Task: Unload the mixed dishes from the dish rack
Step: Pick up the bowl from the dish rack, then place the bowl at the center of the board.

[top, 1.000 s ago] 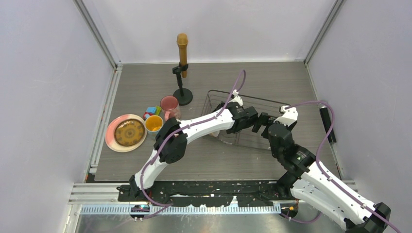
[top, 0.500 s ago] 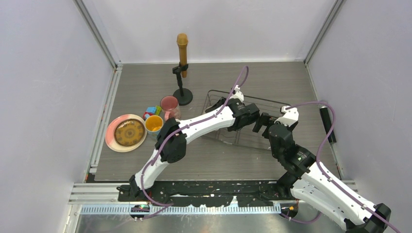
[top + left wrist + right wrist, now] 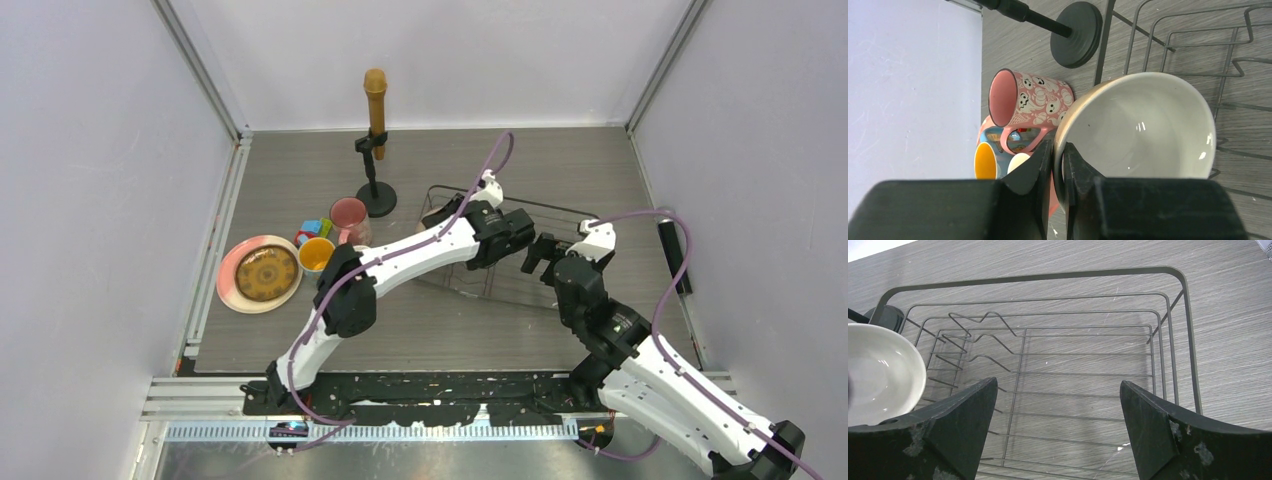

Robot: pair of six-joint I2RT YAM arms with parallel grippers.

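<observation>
We are seeing the left claw (image 3: 1057, 150) pinching the cream bowl (image 3: 1148, 130) by its rim, at the dish rack (image 3: 1088, 275) end nearer the table's (image 3: 560, 160) left edge. The right claw (image 3: 1058, 385) is hanging wide open (nothing in it) over the rack's wires. Pale walls (image 3: 90, 150) are closing in the grey table. Just beyond the bowl, a pink mug (image 3: 1038, 97) and a stand base (image 3: 1076, 32) are crowding in.
</observation>
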